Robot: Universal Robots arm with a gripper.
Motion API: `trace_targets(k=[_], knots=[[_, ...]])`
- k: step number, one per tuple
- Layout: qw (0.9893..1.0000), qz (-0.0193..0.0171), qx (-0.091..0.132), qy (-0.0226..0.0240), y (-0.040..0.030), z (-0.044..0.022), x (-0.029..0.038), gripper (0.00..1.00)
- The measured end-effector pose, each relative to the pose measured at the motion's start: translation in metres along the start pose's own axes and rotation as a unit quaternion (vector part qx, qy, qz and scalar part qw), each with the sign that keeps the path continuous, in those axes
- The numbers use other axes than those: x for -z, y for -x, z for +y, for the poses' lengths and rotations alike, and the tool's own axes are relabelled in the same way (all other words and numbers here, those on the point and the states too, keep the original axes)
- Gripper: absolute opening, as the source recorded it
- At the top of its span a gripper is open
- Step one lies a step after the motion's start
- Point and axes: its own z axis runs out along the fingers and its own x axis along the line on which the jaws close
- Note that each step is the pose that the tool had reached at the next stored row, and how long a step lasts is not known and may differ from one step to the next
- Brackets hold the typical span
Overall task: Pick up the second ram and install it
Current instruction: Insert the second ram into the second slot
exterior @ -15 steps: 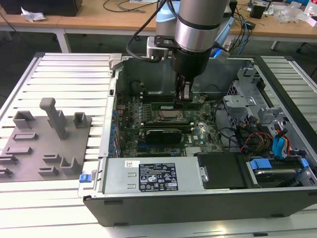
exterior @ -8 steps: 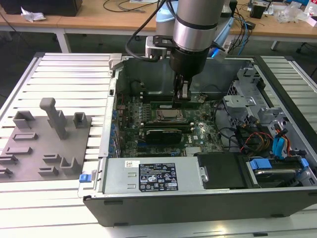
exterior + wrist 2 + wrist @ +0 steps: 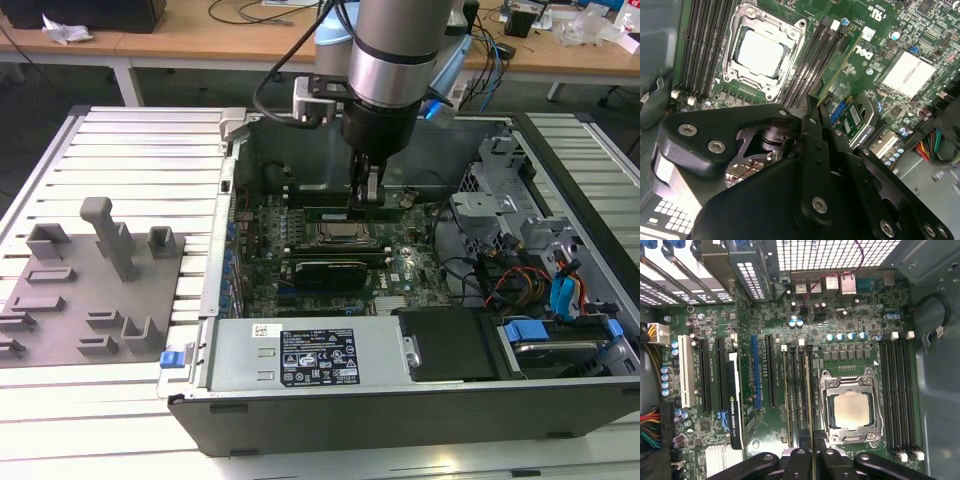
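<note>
Nearest the lens in both wrist views we see the black linkages of the gripper [image 3: 816, 107], whose fingers [image 3: 799, 464] stand narrow and press on the 2 faces of the second ram [image 3: 812, 405]. In the first wrist view this thin green stick runs edge-on from the fingertips along the bank of black slots [image 3: 799, 385] just beside the CPU socket [image 3: 852, 407]. In the second wrist view the same stick [image 3: 838, 65] rises from the jaws beside those slots [image 3: 812, 60], with the socket [image 3: 761, 50] on their far side. We cannot tell whether the stick is fully seated in a slot.

In the exterior view the gripper [image 3: 366, 192] hangs upright from the arm [image 3: 392, 60] inside the open computer case [image 3: 400, 395], with the ram [image 3: 335, 212] lying level under it, just behind the socket [image 3: 336, 234]. A black graphics card [image 3: 325, 272] sits in front of the socket. To the exterior view's left, a grey fixture tray [image 3: 85, 290] rests on the slatted table [image 3: 150, 160], close beside the case.
</note>
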Motion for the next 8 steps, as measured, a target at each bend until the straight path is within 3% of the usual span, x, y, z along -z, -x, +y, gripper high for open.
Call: trace_targets(k=[8], knots=[[1.0, 0.0, 0.0, 0.0, -0.0004, 0.0013, -0.0104, 0.14]])
